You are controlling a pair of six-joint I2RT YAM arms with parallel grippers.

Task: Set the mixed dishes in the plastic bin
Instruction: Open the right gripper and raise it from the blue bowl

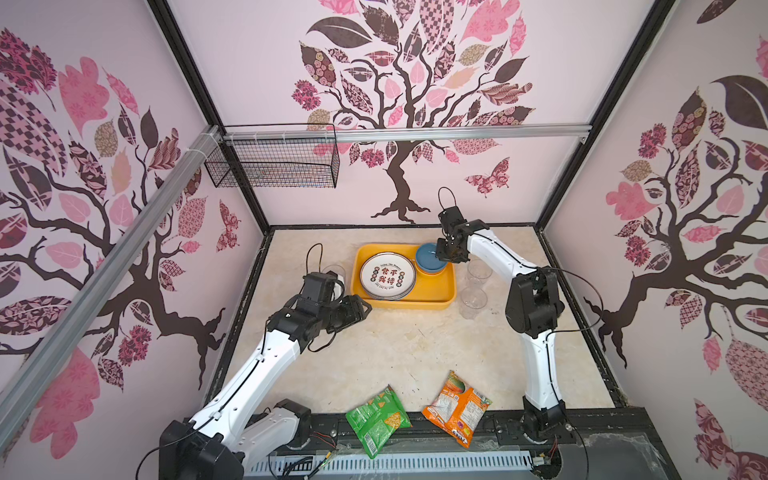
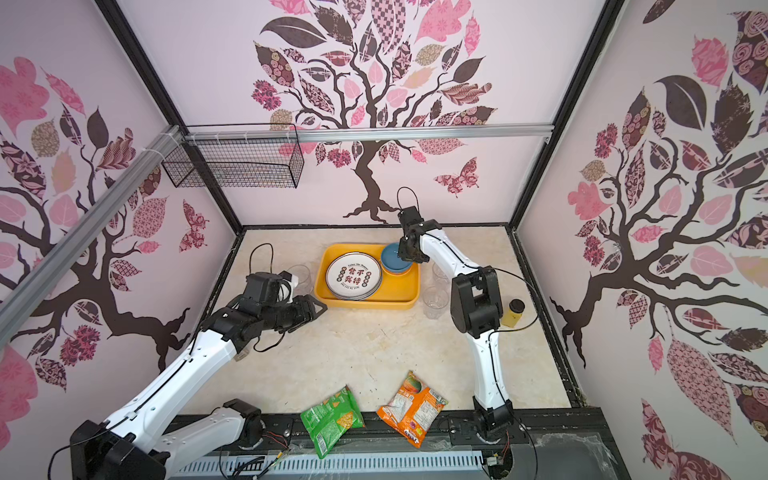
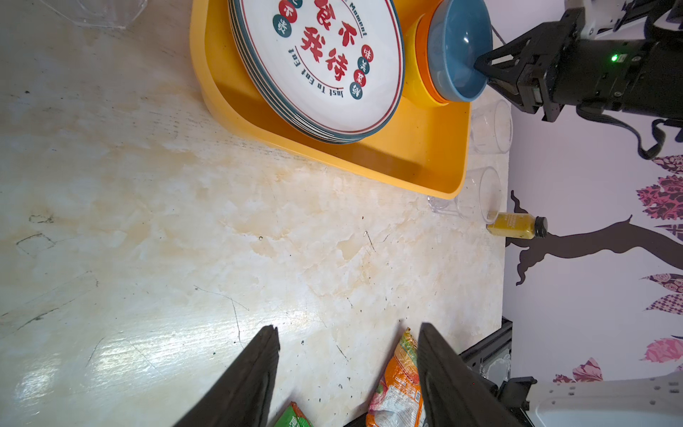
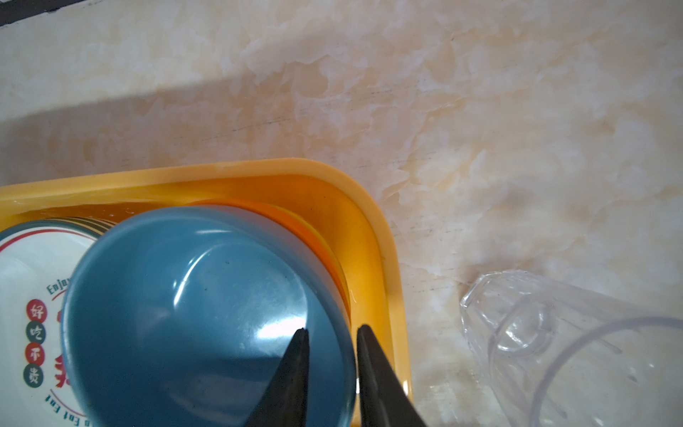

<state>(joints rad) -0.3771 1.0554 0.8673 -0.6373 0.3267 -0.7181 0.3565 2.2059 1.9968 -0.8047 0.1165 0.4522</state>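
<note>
In both top views the right hand (image 1: 439,250) (image 2: 403,253) sits at the blue bowl (image 1: 426,255), which tops a nest of bowls inside the plastic bin (image 1: 409,306). The stack of plates (image 1: 387,274) lies in the bin beside the bowls. 2 clear cups (image 1: 478,272) (image 1: 473,301) rest on the table (image 1: 415,353) outside the bin, behind the hand and beside its arm. The left hand (image 1: 365,308) hovers near the bin's wall. Left wrist view: left hand (image 3: 347,327) spread wide, nothing between its fingers; bin, plates and bowl well ahead of it, none touched. Right wrist view: right hand (image 4: 331,329) narrowly parted, 1 finger inside the blue bowl (image 4: 184,314) and 1 outside, astride its rim; the wall of the plastic bin (image 4: 369,207) directly beyond; 1 clear cup (image 4: 517,325) on the outer finger's side.
</note>
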